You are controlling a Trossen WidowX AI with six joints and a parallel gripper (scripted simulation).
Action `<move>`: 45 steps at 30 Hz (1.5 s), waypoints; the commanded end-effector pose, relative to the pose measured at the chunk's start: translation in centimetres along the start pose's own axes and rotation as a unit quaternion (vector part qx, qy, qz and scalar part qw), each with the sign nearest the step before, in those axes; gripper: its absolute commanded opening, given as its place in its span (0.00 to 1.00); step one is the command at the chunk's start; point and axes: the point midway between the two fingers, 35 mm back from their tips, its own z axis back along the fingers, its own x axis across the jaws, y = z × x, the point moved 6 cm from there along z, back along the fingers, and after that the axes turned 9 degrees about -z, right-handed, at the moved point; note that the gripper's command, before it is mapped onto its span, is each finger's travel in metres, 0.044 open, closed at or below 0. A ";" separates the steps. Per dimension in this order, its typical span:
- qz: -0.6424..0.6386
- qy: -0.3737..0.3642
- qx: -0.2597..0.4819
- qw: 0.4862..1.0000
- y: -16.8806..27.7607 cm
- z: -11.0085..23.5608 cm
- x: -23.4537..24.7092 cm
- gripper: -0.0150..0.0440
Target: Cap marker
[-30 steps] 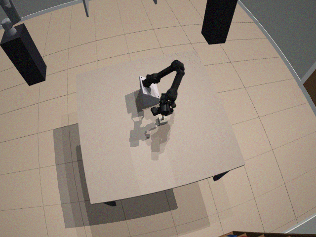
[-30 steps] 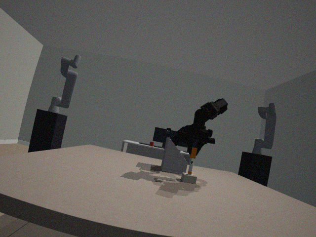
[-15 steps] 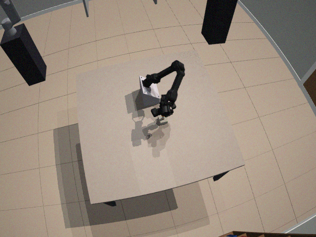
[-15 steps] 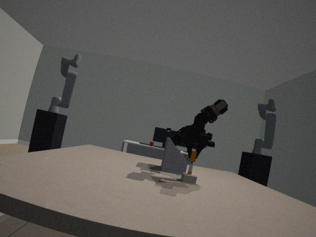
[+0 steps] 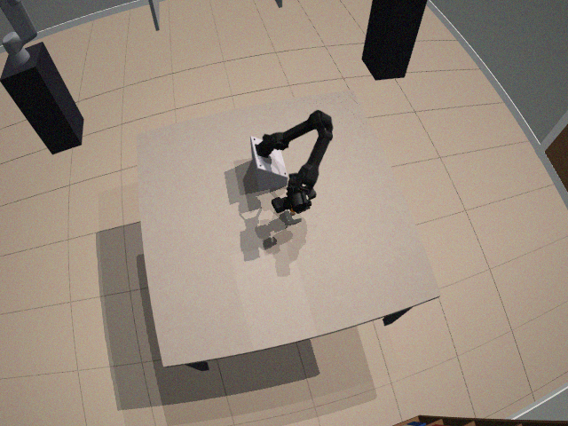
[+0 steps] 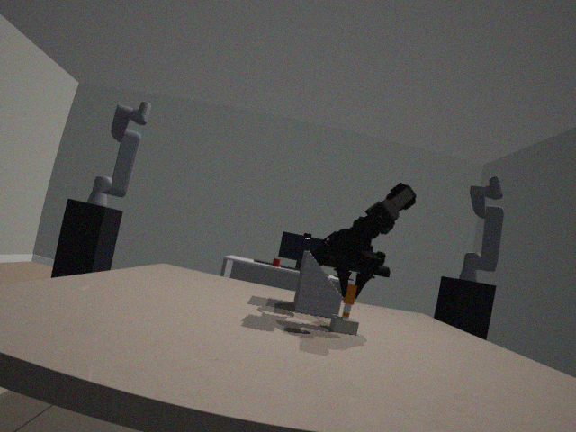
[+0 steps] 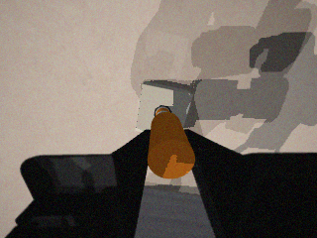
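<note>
My gripper [image 7: 166, 134] [image 6: 352, 284] [image 5: 290, 211] is shut on the orange cap [image 7: 169, 149] [image 6: 349, 293] and holds it upright, pointing down. The cap is directly over the marker [image 6: 346, 309], which stands upright in the pale grey holder block [image 6: 345, 325] [image 7: 155, 103] [image 5: 294, 221]. In the wrist view the marker's top [image 7: 161, 110] shows as a small dark ring just past the cap's far end. In the side view the cap's lower end meets the top of the white marker body. I cannot tell how far the cap is seated.
The arm's grey wedge-shaped base mount [image 5: 268, 169] [image 6: 316, 289] stands just behind the holder block on the table [image 5: 358, 256]. Black pedestals with grey arms [image 6: 85, 237] [image 6: 464, 304] stand on the floor beyond the table. A low bench [image 6: 260, 272] is at the back.
</note>
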 end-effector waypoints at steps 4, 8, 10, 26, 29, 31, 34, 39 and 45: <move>-0.004 -0.003 0.001 1.000 0.1 -1.1 0.0 0.25; -0.004 -0.004 0.001 1.000 0.2 -1.7 0.0 0.25; -0.004 -0.004 0.001 1.000 0.2 -1.7 0.0 0.25; -0.001 -0.001 0.001 1.000 0.2 -1.6 0.0 0.79; -0.001 -0.001 0.001 1.000 0.2 -1.6 0.0 0.92; -0.001 -0.001 0.001 1.000 0.2 -1.6 0.0 1.00; -0.002 0.001 0.001 1.000 -0.1 0.5 -0.1 1.00; -0.002 0.000 0.001 1.000 0.1 5.9 -0.1 1.00; -0.051 -0.001 0.001 0.999 0.1 5.4 -0.2 0.87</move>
